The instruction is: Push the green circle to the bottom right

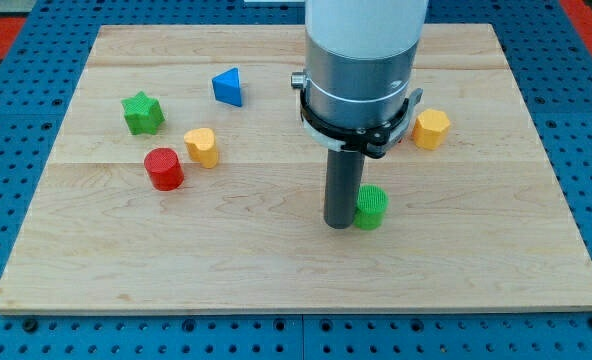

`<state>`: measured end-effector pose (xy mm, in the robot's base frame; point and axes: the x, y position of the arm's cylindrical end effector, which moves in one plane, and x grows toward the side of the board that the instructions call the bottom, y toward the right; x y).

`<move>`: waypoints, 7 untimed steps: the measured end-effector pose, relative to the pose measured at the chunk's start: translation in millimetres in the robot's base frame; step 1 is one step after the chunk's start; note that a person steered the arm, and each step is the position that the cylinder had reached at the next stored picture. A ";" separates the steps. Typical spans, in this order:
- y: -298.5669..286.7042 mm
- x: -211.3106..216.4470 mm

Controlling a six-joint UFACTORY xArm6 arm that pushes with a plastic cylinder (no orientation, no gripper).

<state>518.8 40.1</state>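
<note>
The green circle (372, 207) stands on the wooden board a little below and right of the middle. My tip (339, 225) rests on the board right against the circle's left side, touching it or nearly so. The dark rod rises from there into the arm's wide grey and white body, which hides part of the board above.
A green star (142, 113), a blue triangle (229, 87), a yellow heart-like block (202, 146) and a red circle (164, 168) sit on the view's left half. A yellow hexagon (431, 128) lies at the right. The board (496, 260) ends on blue pegboard.
</note>
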 end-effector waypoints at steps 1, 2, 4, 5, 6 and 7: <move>-21.1 -9.5; -0.4 -13.9; 75.1 -22.5; 86.2 -19.8; 115.0 4.2; 147.8 10.5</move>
<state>529.3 187.9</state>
